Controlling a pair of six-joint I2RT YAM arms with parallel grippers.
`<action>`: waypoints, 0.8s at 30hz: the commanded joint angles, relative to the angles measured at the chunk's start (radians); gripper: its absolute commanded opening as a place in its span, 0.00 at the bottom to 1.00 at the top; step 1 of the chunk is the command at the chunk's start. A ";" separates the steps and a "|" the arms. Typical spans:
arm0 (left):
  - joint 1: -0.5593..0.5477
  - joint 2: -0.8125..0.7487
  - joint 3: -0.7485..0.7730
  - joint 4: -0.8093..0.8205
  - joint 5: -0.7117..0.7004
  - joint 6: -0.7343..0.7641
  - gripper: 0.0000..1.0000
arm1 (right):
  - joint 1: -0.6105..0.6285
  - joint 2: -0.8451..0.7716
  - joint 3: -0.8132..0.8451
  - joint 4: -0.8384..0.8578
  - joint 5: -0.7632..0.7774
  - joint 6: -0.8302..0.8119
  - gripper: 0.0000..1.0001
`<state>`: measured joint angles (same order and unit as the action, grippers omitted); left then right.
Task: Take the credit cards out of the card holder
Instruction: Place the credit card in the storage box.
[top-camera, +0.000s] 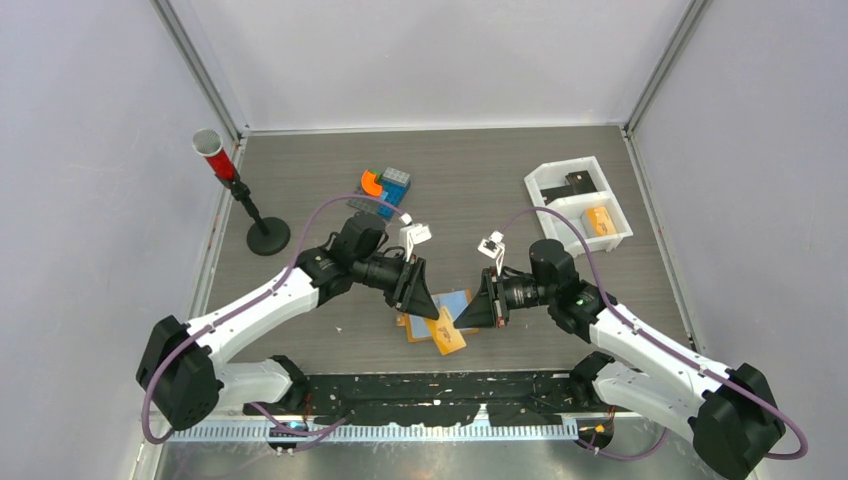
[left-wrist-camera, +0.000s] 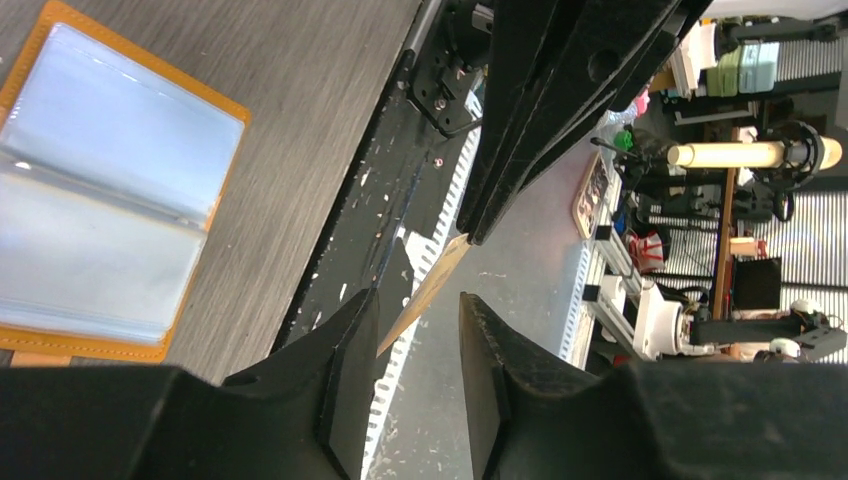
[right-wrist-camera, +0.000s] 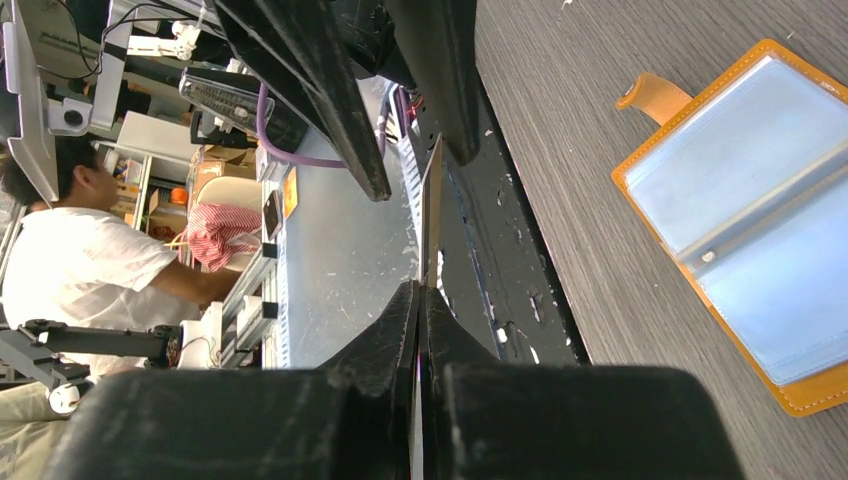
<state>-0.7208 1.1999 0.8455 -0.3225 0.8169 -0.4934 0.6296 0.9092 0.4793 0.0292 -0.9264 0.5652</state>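
**Inspector:** Plastic, apparently: the credit card (left-wrist-camera: 425, 293) looks thin, stiff, light, slick. Location?

**Assistant:** Aloft at the card holder's (top-camera: 452, 303) near side, right gripper (right-wrist-camera: 418, 290) pinching one end, left gripper (left-wrist-camera: 418, 300) spread around the other. Hold its flat faces.

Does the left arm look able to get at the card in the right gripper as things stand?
Probably yes: the left gripper stands open around the card, nothing in between, and the right gripper pinches its other end.

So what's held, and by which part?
A thin card, pinched at one end by the right gripper; the left gripper straddles its far end, jaws not clamped.
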 joint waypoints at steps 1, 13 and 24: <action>-0.007 0.008 -0.016 0.088 0.084 -0.031 0.35 | 0.006 -0.001 0.036 0.067 -0.024 0.019 0.05; -0.009 0.051 -0.037 0.197 0.131 -0.108 0.00 | 0.005 -0.004 0.031 0.087 0.040 0.043 0.15; -0.006 -0.019 -0.096 0.381 -0.112 -0.309 0.00 | -0.001 -0.191 -0.041 0.070 0.401 0.248 0.79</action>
<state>-0.7254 1.2400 0.7788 -0.1001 0.8154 -0.6788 0.6312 0.7712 0.4610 0.0746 -0.6605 0.7269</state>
